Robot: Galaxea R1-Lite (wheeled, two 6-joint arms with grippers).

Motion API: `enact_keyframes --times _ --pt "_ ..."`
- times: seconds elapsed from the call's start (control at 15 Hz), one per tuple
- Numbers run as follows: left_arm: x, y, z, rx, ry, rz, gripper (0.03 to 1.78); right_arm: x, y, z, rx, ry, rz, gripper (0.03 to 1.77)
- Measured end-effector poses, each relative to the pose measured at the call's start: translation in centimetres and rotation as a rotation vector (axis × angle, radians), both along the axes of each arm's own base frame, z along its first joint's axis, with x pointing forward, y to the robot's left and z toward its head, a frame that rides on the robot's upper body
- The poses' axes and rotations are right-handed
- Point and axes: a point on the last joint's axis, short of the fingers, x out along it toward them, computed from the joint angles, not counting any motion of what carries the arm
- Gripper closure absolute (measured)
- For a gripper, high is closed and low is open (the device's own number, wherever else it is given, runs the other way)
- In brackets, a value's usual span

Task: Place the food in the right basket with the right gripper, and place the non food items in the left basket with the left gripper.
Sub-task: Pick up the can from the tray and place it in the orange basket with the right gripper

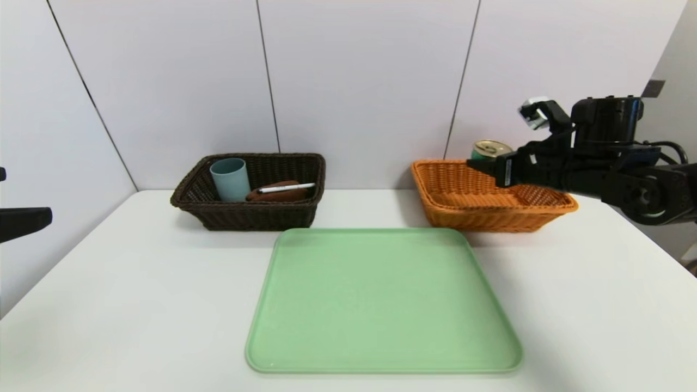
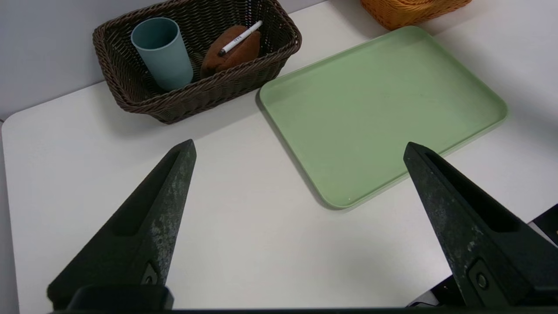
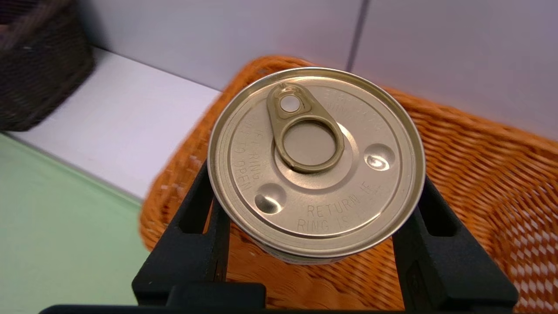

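Note:
The food, a short tin can [image 1: 491, 148] with a gold pull-ring lid [image 3: 316, 161], hangs above the back left part of the orange right basket [image 1: 490, 212]. My right gripper [image 1: 484, 163] is shut on the can, one black finger on each side [image 3: 200, 209]. The dark brown left basket [image 1: 250, 218] holds the blue-grey cup [image 1: 230, 179] upright, the brown cloth [image 1: 275, 195] and the white pen [image 1: 287, 188] lying on the cloth. My left gripper [image 2: 298, 146] hangs open over bare table at the left, holding nothing.
A green tray [image 1: 381, 299] lies flat in the middle of the white table, in front of both baskets. A pale panelled wall stands close behind the baskets. A black part of the left arm [image 1: 22, 220] shows at the left edge.

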Motion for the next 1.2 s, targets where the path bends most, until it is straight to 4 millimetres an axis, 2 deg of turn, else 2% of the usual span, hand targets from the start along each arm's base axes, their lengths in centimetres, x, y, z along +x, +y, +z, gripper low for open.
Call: enact_keyframes --times 0.27,0.47,0.73,1.2 --pt "0.1 0.0 0.0 -0.002 0.003 -0.008 0.12 0.8 -2.2 0.6 -0.012 0.096 -0.059 0.80" --pt "0.1 0.0 -0.1 -0.002 0.005 -0.008 0.12 1.8 -3.0 0.6 -0.034 0.153 -0.106 0.81" --pt "0.1 0.0 -0.1 -0.002 0.005 -0.009 0.12 3.9 -3.2 -0.3 -0.080 0.193 -0.174 0.81" --pt "0.1 0.0 -0.1 -0.003 0.007 -0.009 0.12 6.6 -2.6 -2.9 -0.094 0.265 -0.163 0.81"
